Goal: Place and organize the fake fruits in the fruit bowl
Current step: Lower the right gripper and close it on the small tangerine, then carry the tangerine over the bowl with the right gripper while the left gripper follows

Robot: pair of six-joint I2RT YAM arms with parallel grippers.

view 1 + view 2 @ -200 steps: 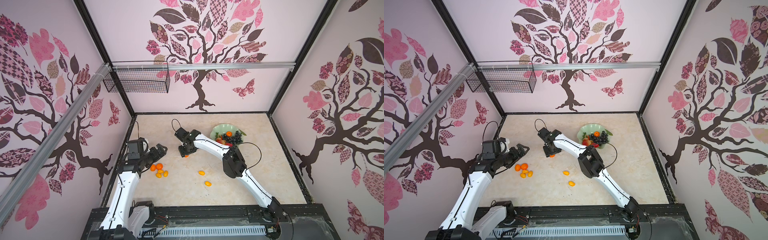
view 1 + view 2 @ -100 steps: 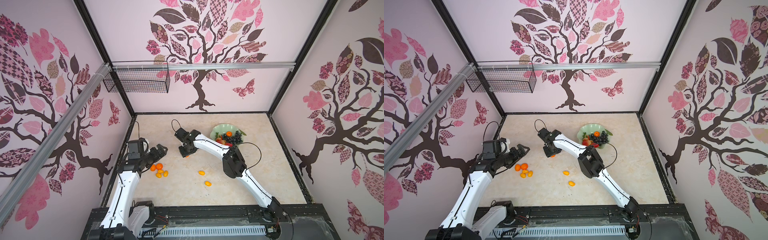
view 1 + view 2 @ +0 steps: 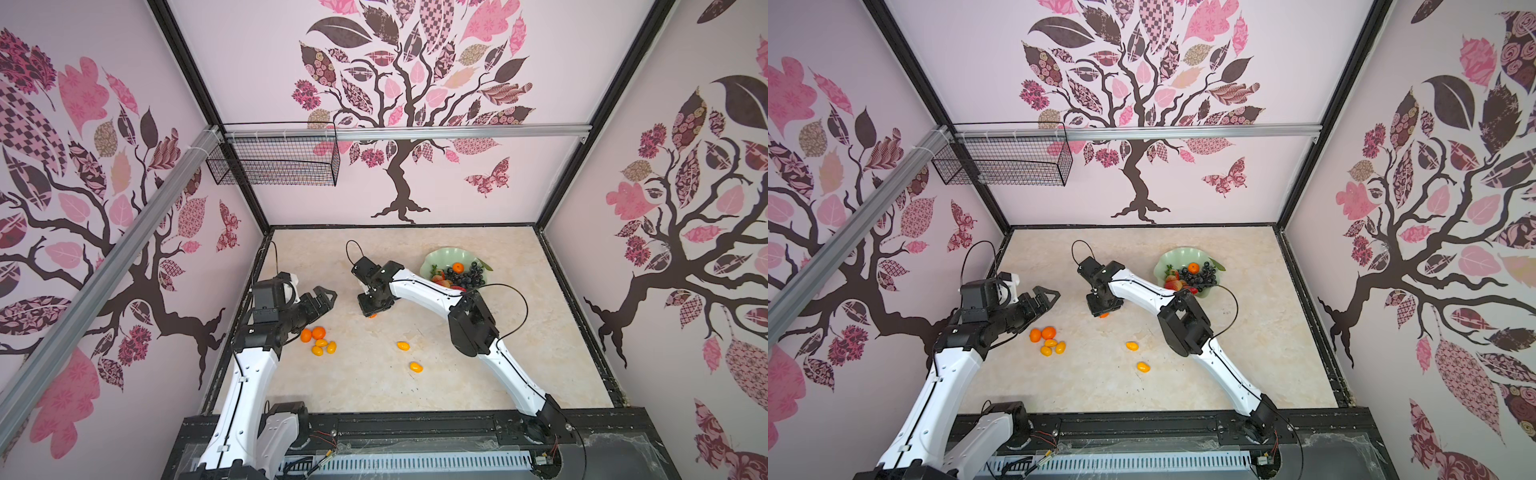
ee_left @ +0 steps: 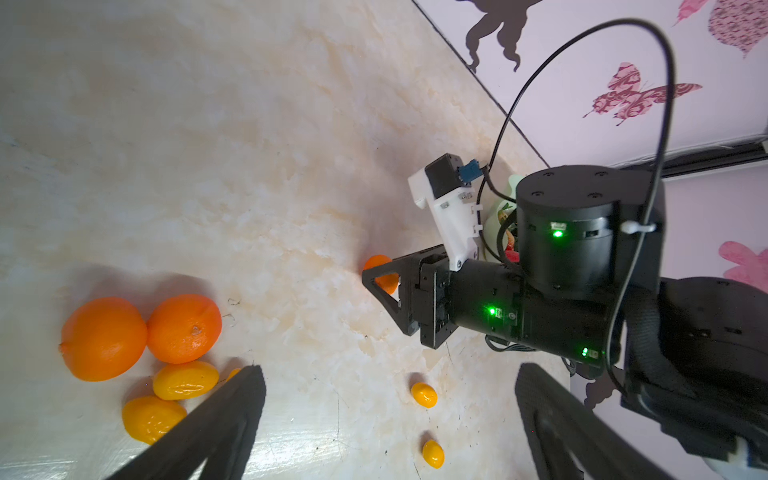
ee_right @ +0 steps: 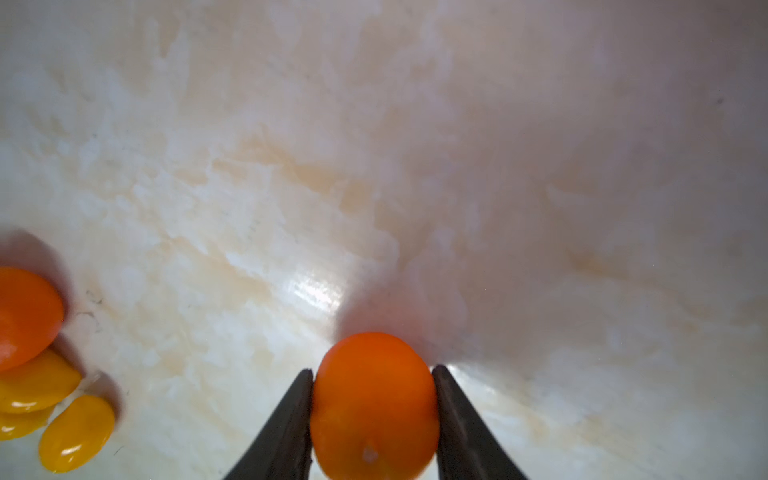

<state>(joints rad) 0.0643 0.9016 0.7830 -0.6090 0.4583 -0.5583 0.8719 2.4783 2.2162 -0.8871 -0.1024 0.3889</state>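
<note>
Grip: right gripper [image 5: 372, 370] clamps the orange [image 5: 374, 409], well apart from the fruit bowl [image 3: 441, 257].
Advice: we lift straight before carrying.

Two robot arms are showing smooth white shells, the left arm [image 3: 247, 374] and right arm [image 3: 515, 378], joined by chunky black cylindrical joints. A thin black cable [image 4: 631, 20] is looping over the right wrist, small green lights [image 4: 557, 234] are glowing, and the right gripper [image 4: 376, 276] is showing black triangular open-frame fingers [image 4: 384, 305] beside a white camera mount [image 4: 451, 224].
</note>
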